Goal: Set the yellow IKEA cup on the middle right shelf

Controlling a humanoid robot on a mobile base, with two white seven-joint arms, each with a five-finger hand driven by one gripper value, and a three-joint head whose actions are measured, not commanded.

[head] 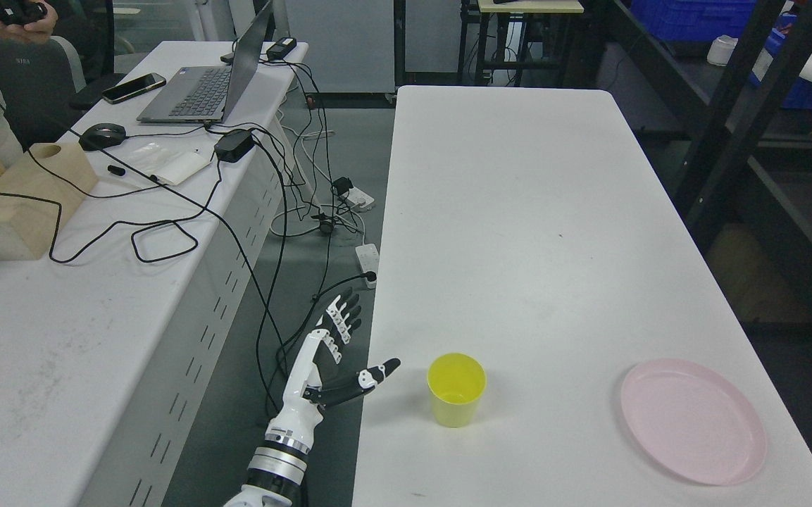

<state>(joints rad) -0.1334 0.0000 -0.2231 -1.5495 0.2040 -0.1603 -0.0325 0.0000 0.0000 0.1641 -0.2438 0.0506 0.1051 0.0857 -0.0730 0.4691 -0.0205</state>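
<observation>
Cup: yellow cup stood upright and empty on the white worktop, near its front left edge.
Left hand: left hand hovered just left of the cup, beyond the worktop's edge and above the floor gap, apart from the cup.
Fingers: fingers were spread wide and straight, thumb pointing toward the cup; they held nothing.
Right hand: not seen.
Step, as judged: the reach before the grasp; the cup was not yet taken.
Risk: the open thumb could nudge the light cup and tip or slide it if the hand came in sideways too low; a grip closing on the rim alone could let it slip.
Risk on the way: the dark shelf frame stood far right of the cup, so the carry looked long, and a loose hold could drop the cup.
Around: a pink plate lay well to the right of the cup, on the path toward the shelf.
Also: left of the cup, a second desk carried a laptop, a phone, a mouse, cables and a wooden block.
Person: a person's hands held a dark device, far behind and left of the cup.
</observation>
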